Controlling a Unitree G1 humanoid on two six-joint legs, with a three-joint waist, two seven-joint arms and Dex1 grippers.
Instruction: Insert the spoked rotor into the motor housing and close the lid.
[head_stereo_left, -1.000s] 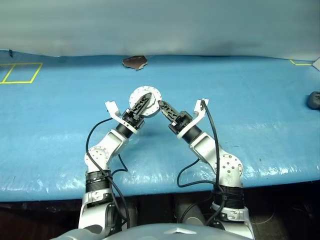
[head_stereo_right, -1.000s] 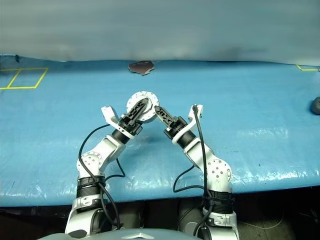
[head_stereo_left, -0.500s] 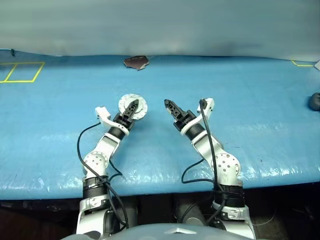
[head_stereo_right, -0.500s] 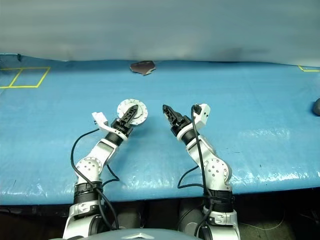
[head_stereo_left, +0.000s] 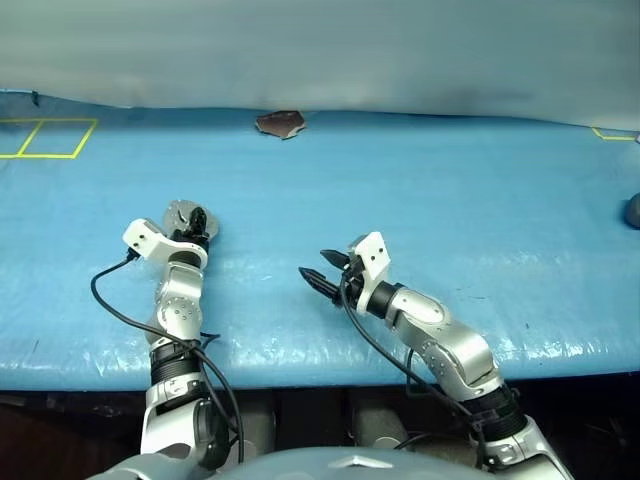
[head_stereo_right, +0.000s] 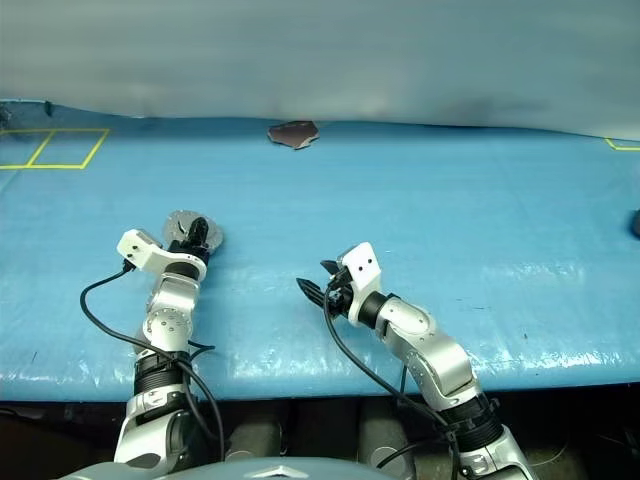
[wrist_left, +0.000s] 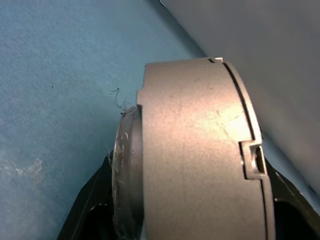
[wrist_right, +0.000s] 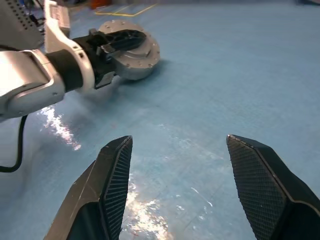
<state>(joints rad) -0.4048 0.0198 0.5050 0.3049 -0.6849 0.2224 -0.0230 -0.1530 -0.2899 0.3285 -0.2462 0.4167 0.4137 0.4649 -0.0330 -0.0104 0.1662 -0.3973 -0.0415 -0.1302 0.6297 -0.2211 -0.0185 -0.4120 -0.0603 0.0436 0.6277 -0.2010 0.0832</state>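
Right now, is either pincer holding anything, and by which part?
The left pincer holds the closed motor housing across its flat faces, one finger on top. The right pincer is open and empty.

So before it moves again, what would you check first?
1. Left gripper jaws clamped on the round silver metal motor housing: ok.
2. Housing down on the blue table cover: looks ok.
3. Lid closed on the housing: cannot tell.
4. Spoked rotor seated inside: cannot tell.
5. Right gripper jaws open, holding nothing: ok.
6. Right gripper apart from the housing: ok.
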